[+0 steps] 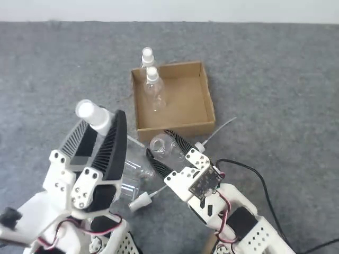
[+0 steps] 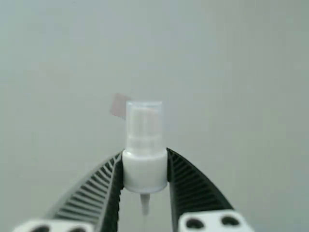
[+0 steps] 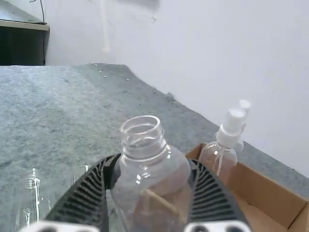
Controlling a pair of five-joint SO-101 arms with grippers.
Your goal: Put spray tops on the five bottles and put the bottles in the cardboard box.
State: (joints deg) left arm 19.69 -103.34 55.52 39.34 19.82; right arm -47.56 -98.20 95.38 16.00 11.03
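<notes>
**Two arms holding a spray top and an uncapped bottle in front of the box**

The left gripper [image 1: 100,120] [image 2: 145,162] is clamping a white spray top [image 1: 91,114] [image 2: 144,145] by its collar, with the jaws narrowed to the collar's width. The clear overcap is pointing away from the wrist, and the dip tube is running back between the fingers. The right gripper [image 1: 160,144] [image 3: 153,164] is gripping a clear, uncapped bottle [image 1: 165,146] [image 3: 141,133] around its shoulder with the jaws only slightly open, and it is holding the bottle just in front of the cardboard box [image 1: 207,100] [image 3: 270,193]. One capped bottle [image 1: 153,87] [image 3: 219,154] is standing in the box's far left corner. A second capped bottle [image 1: 147,55] [image 3: 244,105] is standing at the back wall, and it is unclear whether it is inside or just behind. More clear bottles [image 1: 132,172] are lying on the grey carpet [image 1: 275,79] between the arms, but their outlines are blending together and the left arm is covering part of them. Two loose spray tops are lying nearby, one [image 1: 142,201] between the arms and one [image 1: 203,144] beside the box front.
</notes>
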